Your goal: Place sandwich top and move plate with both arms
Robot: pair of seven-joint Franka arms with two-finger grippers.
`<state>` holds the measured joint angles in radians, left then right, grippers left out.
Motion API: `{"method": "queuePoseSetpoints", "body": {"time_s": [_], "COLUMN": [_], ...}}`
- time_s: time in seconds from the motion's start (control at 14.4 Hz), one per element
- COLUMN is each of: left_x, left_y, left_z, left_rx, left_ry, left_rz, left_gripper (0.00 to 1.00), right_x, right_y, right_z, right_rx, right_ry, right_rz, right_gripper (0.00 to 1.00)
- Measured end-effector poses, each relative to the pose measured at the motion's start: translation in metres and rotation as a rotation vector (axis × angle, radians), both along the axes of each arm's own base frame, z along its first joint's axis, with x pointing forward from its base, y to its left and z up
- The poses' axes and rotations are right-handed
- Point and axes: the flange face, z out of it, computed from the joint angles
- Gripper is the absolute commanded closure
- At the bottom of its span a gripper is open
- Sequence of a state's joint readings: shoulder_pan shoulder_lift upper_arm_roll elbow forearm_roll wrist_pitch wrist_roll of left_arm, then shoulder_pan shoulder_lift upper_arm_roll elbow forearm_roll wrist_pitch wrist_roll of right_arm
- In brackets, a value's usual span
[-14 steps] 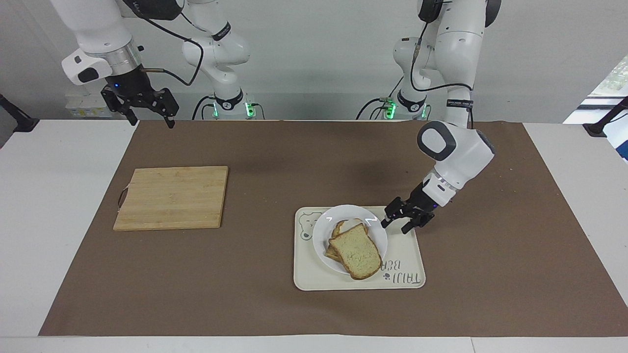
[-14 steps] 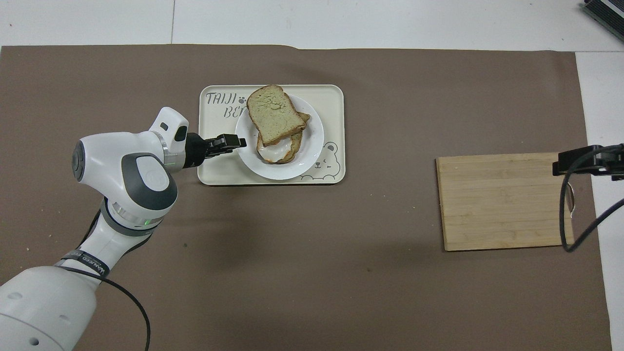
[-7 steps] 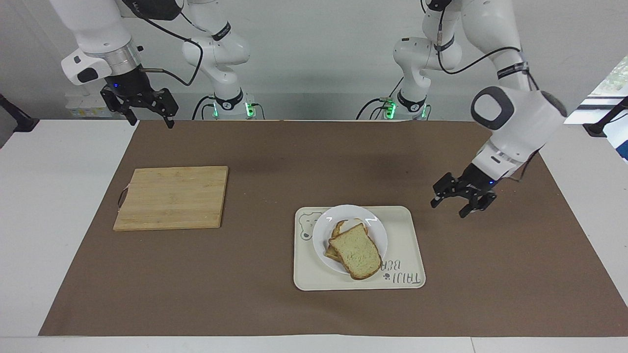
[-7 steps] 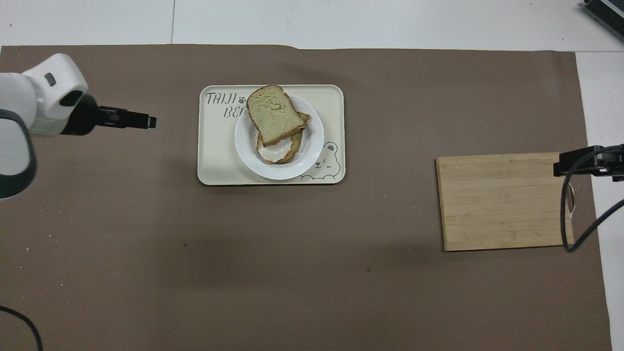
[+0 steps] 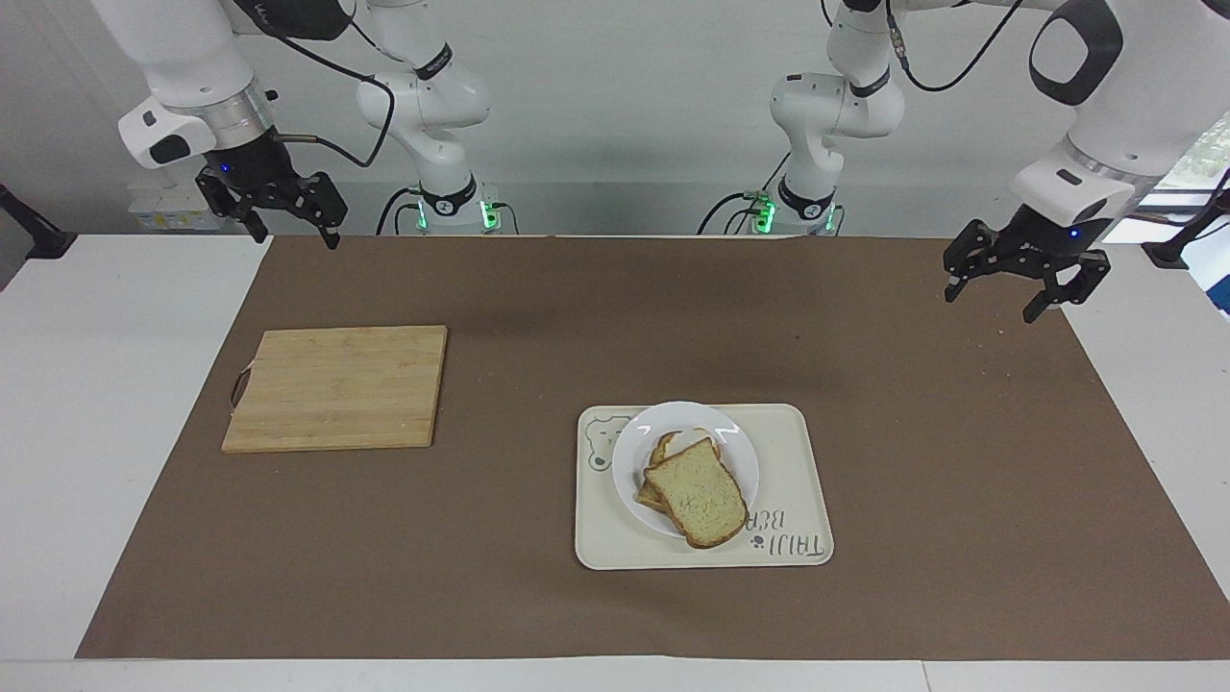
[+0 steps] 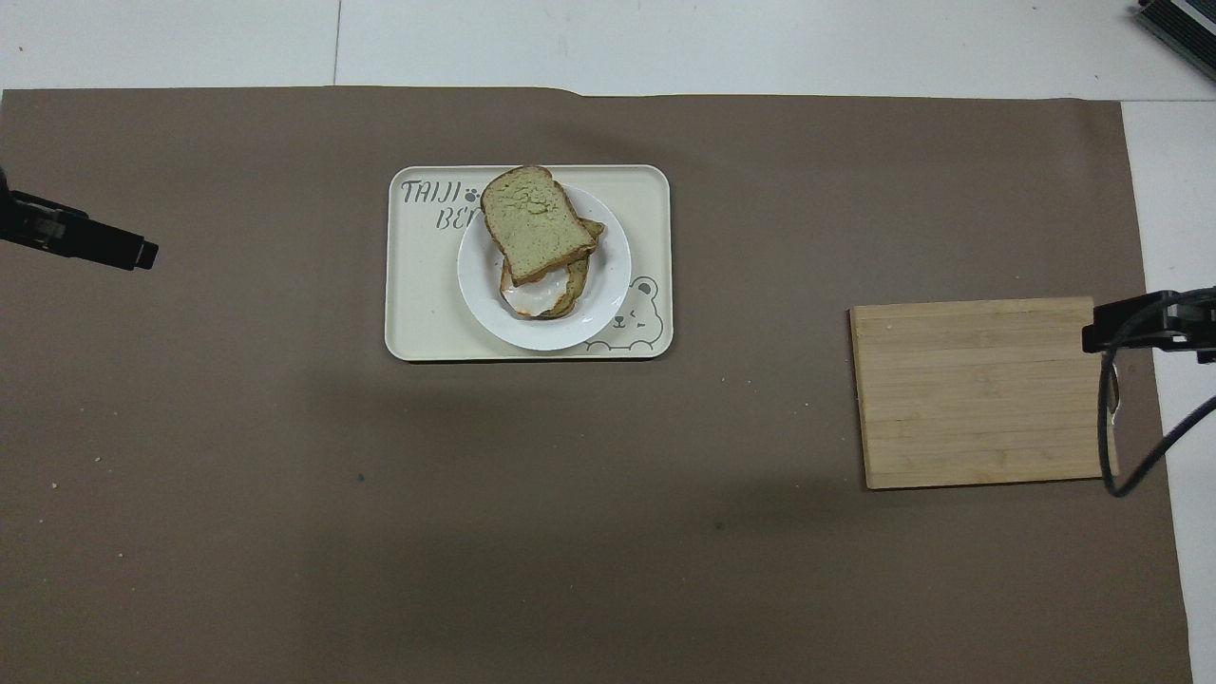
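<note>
The brown mat (image 5: 538,317) covers most of the table. The cutting board (image 5: 338,386) lies toward the right arm's end. The cream tray (image 5: 793,481) sits near the middle, closer to the table edge farthest from the robots. The plate (image 5: 634,447) rests on the tray, carrying the sandwich top (image 5: 697,490) askew on a lower slice (image 6: 549,299). The left gripper (image 5: 1024,273) hangs empty with jaws open over the mat's corner at its own end. The right gripper (image 5: 273,206) waits, jaws open, empty, over the mat's corner at its end
</note>
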<state>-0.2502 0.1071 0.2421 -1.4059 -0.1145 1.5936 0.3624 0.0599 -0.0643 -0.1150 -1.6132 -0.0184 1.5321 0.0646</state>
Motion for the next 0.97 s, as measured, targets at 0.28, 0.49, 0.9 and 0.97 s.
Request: {"method": "queuePoseSetpoints", "body": {"time_s": [0.28, 0.49, 0.9, 0.97], "left_x": [-0.039, -0.042, -0.041, -0.041], "left_y": [0.017, 0.017, 0.012, 0.01], "left_z": [0.036, 0.034, 0.031, 0.031], "left_rx": [-0.009, 0.001, 0.019, 0.019], "left_ry": [0.042, 0.061, 0.069, 0.069], "left_rz": [0.008, 0.006, 0.005, 0.006], "left_gripper": [0.0, 0.0, 0.0, 0.0], "right_x": [0.0, 0.0, 0.0, 0.0], "right_y": [-0.001, -0.001, 0.0, 0.001], "right_z": [0.0, 0.0, 0.0, 0.001], "right_rx": [0.0, 0.0, 0.002, 0.002], "right_ry": [-0.001, -0.001, -0.001, -0.002], "right_rz": [-0.001, -0.002, 0.0, 0.002], "right_gripper": [0.0, 0.0, 0.0, 0.0]}}
